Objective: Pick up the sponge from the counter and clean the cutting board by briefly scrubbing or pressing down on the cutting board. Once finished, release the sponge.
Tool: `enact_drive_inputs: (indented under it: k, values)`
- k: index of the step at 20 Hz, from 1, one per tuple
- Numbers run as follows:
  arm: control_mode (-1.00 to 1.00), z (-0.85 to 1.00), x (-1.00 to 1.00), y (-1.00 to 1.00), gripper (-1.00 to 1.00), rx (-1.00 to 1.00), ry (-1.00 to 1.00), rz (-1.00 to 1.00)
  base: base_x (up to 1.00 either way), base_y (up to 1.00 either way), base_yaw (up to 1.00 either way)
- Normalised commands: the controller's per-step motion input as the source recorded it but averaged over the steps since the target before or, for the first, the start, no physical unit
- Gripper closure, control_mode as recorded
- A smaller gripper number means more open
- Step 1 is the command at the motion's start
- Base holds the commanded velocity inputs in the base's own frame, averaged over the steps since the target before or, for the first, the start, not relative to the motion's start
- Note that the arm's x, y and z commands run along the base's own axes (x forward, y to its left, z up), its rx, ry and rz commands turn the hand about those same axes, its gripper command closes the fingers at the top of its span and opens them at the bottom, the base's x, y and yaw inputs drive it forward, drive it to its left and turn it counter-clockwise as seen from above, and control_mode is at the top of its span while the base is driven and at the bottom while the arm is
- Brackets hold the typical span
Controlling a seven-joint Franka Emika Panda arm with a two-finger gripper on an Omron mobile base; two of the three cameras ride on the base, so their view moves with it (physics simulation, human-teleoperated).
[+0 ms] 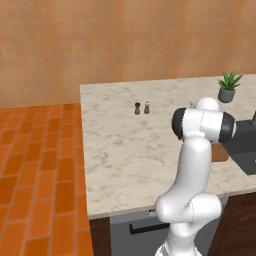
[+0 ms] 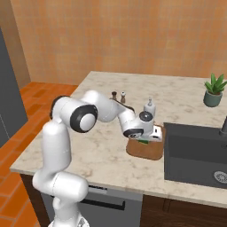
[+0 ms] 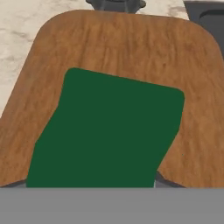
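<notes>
While sponge [image 3: 105, 133] sits mid cutting board [image 3: 118, 48], bare wood all round; jaws' state cannot tell.

Green sponge [image 3: 107, 133]; brown wood-grained cutting board [image 3: 131, 48]; beige veined counter [image 1: 130, 145].

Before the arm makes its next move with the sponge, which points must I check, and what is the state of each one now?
1. Green-topped rectangular sponge is over the brown wooden cutting board: ok.
2. Gripper is above the board: ok.
3. Gripper is shut on the sponge: cannot tell, fingertips are hidden.
4. Sponge presses on the board: cannot tell.
5. Board lies flat on the beige marble counter, beside the dark sink basin: ok.
6. Two small shakers stand far from the board: ok.
</notes>
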Motion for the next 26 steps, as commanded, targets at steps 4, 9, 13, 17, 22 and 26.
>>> enact_drive_inputs:
  k: [4, 9, 13, 17, 22, 26]
  values:
    - [-1.00, -0.19, 0.49, 0.00, 1.00, 0.00, 0.00, 0.00, 0.00, 0.00, 0.00]
    - [-1.00, -0.18, 0.41, 0.00, 1.00, 0.00, 0.00, 0.00, 0.00, 0.00, 0.00]
    - [-1.00, -0.64, -0.40, 0.25, 1.00, 0.00, 0.08, 0.00, 0.00, 0.00, 0.00]
    - [-1.00, -0.55, -0.99, 0.24, 1.00, 0.00, 0.20, 0.00, 0.00, 0.00, 0.00]
    - [-1.00, -0.69, -1.00, 0.31, 1.00, 0.00, 0.26, 0.00, 0.00, 0.00, 0.00]
    - [-1.00, -0.68, -1.00, 0.19, 1.00, 0.00, 0.17, 0.01, 0.00, 0.00, 0.00]
